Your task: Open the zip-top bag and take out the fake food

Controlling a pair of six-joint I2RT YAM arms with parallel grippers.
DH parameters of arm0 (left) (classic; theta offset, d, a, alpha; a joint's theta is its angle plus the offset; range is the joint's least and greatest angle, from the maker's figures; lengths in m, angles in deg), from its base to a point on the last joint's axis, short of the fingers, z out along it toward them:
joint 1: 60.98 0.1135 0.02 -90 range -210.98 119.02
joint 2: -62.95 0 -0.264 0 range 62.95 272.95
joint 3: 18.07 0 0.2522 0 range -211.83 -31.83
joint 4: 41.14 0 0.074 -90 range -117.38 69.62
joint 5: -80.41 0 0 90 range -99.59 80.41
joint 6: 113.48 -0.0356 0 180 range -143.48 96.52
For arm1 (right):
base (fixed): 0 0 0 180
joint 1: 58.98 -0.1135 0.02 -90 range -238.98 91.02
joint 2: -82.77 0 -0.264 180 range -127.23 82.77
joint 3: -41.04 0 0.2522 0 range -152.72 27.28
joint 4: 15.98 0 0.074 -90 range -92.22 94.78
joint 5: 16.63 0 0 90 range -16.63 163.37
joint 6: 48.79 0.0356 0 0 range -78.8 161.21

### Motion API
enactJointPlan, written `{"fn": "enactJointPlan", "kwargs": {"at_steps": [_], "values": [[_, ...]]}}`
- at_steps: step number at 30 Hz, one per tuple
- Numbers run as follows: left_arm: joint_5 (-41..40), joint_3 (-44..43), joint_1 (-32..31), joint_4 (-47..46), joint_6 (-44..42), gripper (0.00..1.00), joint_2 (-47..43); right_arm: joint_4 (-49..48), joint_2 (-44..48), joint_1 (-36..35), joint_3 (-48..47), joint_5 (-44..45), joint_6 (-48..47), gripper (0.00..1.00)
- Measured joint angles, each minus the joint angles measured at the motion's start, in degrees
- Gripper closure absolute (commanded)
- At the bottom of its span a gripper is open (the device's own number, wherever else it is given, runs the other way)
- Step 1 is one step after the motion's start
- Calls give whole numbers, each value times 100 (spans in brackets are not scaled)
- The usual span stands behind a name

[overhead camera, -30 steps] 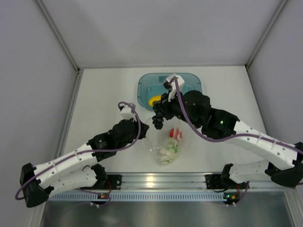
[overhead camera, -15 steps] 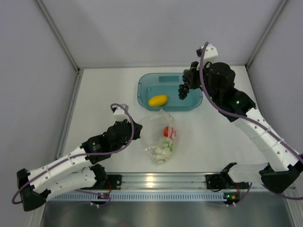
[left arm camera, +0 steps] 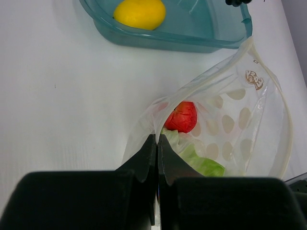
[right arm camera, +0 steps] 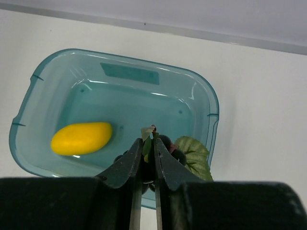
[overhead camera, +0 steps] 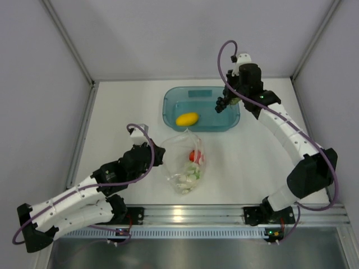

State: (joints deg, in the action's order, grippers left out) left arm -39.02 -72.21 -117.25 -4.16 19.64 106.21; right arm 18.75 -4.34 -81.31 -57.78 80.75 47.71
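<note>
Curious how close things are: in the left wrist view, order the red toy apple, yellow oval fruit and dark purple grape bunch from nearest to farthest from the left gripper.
From the left gripper:
1. Red toy apple, just ahead inside the clear bag.
2. Yellow oval fruit, in the teal tray beyond.
3. Dark purple grape bunch, over the tray's far right.
</note>
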Motion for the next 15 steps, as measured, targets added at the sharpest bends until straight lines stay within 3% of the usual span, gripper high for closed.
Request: {"fn": "enactJointPlan", "kwargs": {"at_steps": [7, 15], "values": [[22, -2, 0, 0, 2, 100, 39, -339, -673, 37, 33, -122, 4, 100], [160, -22, 0, 4, 28, 100, 210, -597, -1528, 39, 31, -79, 68, 87]]}}
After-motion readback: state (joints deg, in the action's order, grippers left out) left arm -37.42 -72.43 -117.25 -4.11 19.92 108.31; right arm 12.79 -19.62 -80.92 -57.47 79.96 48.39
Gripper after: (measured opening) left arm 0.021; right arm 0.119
